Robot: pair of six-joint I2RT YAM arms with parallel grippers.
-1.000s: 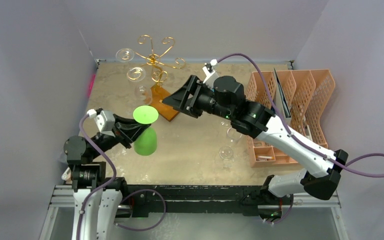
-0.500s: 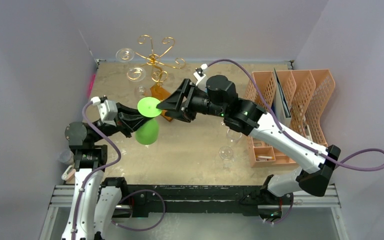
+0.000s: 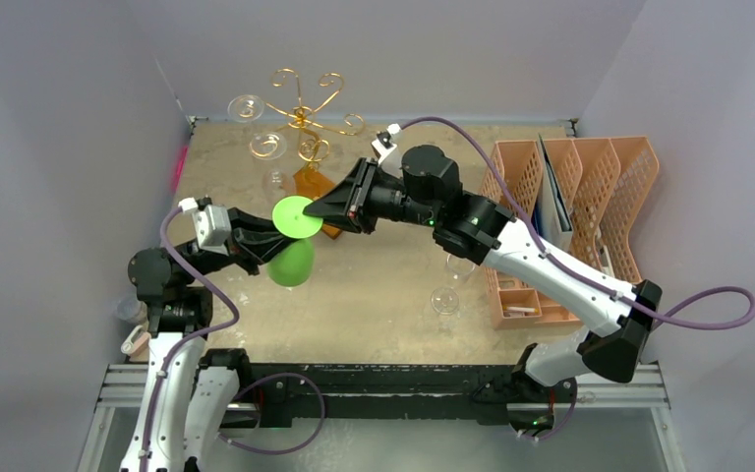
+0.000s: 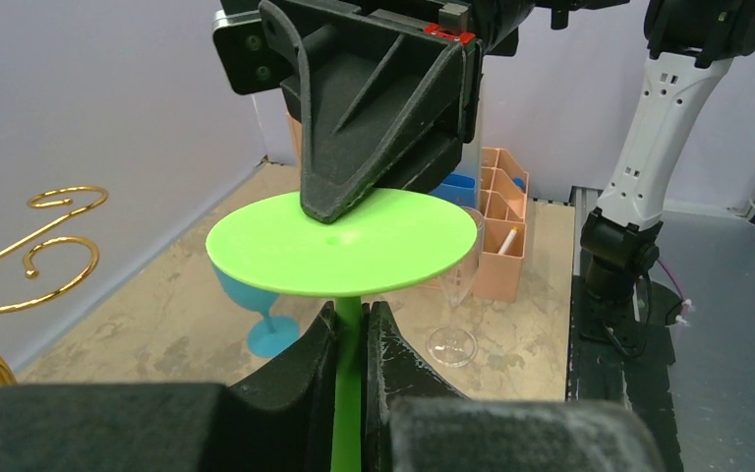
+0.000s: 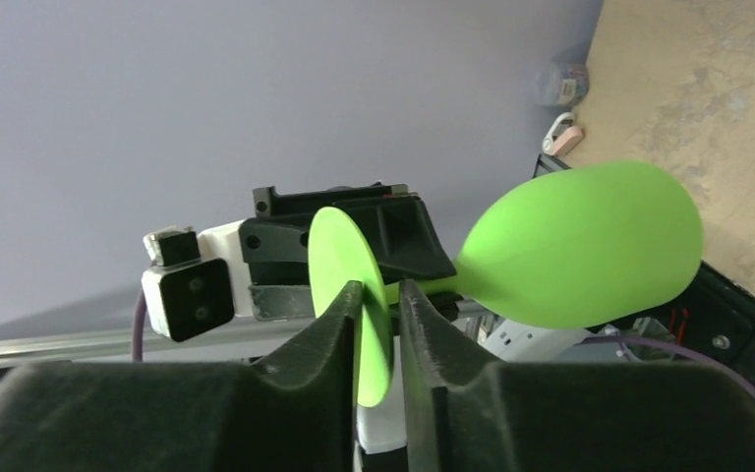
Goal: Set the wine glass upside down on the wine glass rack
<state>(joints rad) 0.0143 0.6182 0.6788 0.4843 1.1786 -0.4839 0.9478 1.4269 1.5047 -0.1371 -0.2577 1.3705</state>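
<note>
Since both grippers are on the same thing, it's the place to start: the green wine glass (image 3: 292, 264) is pinched by its stem in the left gripper (image 4: 352, 317), fingers closed tight on it, foot up and bowl down. Its flat foot is being nipped at the rim by the right gripper (image 5: 380, 297), one finger on each side and still closing on it. So the glass is between the two over the left-middle of the worktop (image 3: 383, 295), just short of the wine glass rack (image 3: 302, 116), which is parked at the far-left corner. Two hung glasses (image 3: 246, 106) can be made out on the rack's curls; anything more there is too faint to call. Along the right edge an orange mesh organizer (image 3: 590, 187) is set, with one dark flat panel (image 3: 553, 192) stood in a slot and one white stick (image 3: 519, 311) laid in a small front compartment. Out past the grippers, one clear glass (image 4: 452, 305) and one blue glass (image 4: 256, 305) are stood upright on the worktop.
</note>
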